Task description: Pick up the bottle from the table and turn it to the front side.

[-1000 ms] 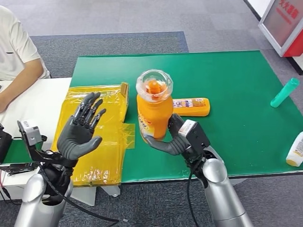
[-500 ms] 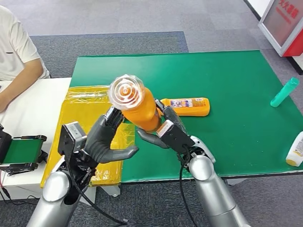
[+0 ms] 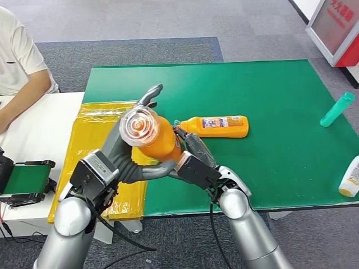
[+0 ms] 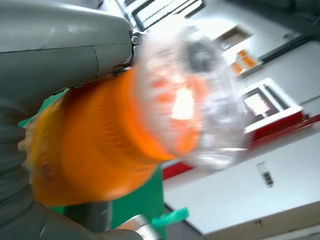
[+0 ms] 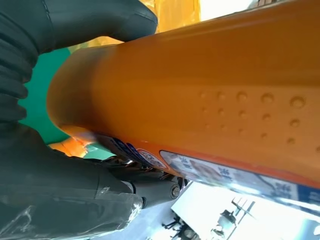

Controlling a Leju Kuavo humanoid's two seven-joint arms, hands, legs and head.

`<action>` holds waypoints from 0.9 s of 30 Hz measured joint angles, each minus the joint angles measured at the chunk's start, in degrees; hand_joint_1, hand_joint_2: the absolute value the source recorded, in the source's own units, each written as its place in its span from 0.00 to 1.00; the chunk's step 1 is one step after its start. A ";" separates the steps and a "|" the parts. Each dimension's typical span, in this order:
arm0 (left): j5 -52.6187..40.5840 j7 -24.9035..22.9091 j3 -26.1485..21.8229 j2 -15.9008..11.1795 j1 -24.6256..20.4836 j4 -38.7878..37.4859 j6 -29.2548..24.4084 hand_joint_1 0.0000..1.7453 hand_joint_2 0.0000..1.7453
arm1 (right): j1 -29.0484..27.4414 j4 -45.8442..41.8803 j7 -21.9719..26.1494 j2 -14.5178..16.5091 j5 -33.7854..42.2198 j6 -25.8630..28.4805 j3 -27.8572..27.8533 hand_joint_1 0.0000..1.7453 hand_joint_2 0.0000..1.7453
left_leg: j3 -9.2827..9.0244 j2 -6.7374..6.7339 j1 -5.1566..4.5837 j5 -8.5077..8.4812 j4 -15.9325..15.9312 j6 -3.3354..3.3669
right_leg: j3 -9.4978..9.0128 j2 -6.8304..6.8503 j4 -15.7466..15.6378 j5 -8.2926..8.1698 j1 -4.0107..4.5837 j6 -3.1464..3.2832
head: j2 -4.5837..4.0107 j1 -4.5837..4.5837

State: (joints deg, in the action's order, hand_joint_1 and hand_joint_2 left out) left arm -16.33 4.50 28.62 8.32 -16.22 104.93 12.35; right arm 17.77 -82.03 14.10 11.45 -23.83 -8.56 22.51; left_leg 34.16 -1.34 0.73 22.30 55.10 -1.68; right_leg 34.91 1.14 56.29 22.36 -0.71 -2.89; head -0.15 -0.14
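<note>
An orange bottle point(image 3: 161, 141) with a clear domed cap point(image 3: 137, 124) is off the table, tipped so the cap faces me. My right hand point(image 3: 192, 163) grips its base end from the right. From the left, my left hand point(image 3: 123, 157) cups the body, fingers behind it and thumb under it. In the left wrist view the bottle point(image 4: 98, 145) lies blurred against the palm, under the grey fingers point(image 4: 64, 45). The right wrist view is close on the bottle's side point(image 5: 207, 90), its label edge showing, with my right hand point(image 5: 56, 190) wrapped around it.
A second orange bottle point(image 3: 220, 126) lies on the green mat point(image 3: 275, 89) just behind. Far right lie a teal bottle point(image 3: 337, 109) and a white bottle point(image 3: 350, 177). A yellow bag point(image 3: 97, 140) lies at the left. A person point(image 3: 21, 61) sits beside the white table.
My right hand tipped the upright bottle over, cap toward me, and carried it left. My left hand swung in from the left and came up open around the bottle's body.
</note>
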 joint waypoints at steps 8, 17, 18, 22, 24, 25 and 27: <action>-3.18 1.10 1.21 2.53 -1.15 1.09 0.42 0.74 1.00 | 0.11 1.35 -0.79 0.11 -0.74 -0.13 0.49 1.00 1.00 | 0.00 0.00 0.00 0.00 0.00 0.00 | 0.00 0.01 0.00 0.00 0.00 0.00 | 0.00 0.02; -4.00 1.49 2.18 2.65 -1.15 0.96 0.77 1.00 1.00 | 0.09 2.45 -0.55 0.17 -0.64 -0.05 1.12 1.00 1.00 | 0.01 0.00 0.00 0.00 0.00 0.00 | 0.01 0.00 0.00 0.00 0.00 0.00 | 0.00 0.01; -3.97 1.58 2.20 2.64 -1.14 0.96 0.79 1.00 1.00 | 0.09 2.48 -0.54 0.17 -0.61 0.01 1.12 1.00 1.00 | 0.01 0.00 0.00 0.00 0.00 0.00 | 0.01 0.00 0.00 0.00 0.00 0.00 | 0.00 0.01; -3.36 1.77 2.24 2.63 -1.12 0.96 1.02 0.53 1.00 | 0.09 2.52 -0.54 0.17 -0.58 0.14 1.14 1.00 1.00 | 0.01 0.00 0.00 0.00 0.00 0.00 | 0.01 0.00 0.00 0.00 0.00 0.00 | 0.00 0.01; -3.05 1.79 2.24 2.63 -1.10 0.96 1.04 0.35 1.00 | 0.09 2.51 -0.52 0.17 -0.57 0.17 1.14 1.00 1.00 | 0.01 0.00 0.00 0.00 0.00 0.00 | 0.01 0.00 0.00 0.00 0.00 0.00 | 0.00 0.02; -2.92 1.79 2.24 2.63 -1.09 0.96 1.04 0.22 1.00 | 0.09 2.51 -0.51 0.17 -0.56 0.19 1.14 1.00 1.00 | 0.00 0.00 0.00 0.00 0.00 0.00 | 0.01 0.00 0.00 0.00 0.00 0.00 | 0.00 0.02; -2.73 1.76 2.24 2.66 -1.09 0.96 1.06 0.00 1.00 | 0.09 2.45 -0.47 0.17 -0.56 0.19 1.14 1.00 1.00 | 0.00 0.00 0.00 0.00 0.00 0.00 | 0.01 0.00 0.00 0.00 0.00 0.00 | 0.00 0.01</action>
State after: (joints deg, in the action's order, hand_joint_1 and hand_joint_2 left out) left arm -19.06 6.26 30.86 10.98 -17.31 105.90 13.41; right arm 17.86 -79.58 13.63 11.63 -24.39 -8.37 23.65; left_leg 34.16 -1.34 0.73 22.30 55.10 -1.68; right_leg 34.92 1.14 56.29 22.36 -0.71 -2.89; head -0.15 -0.13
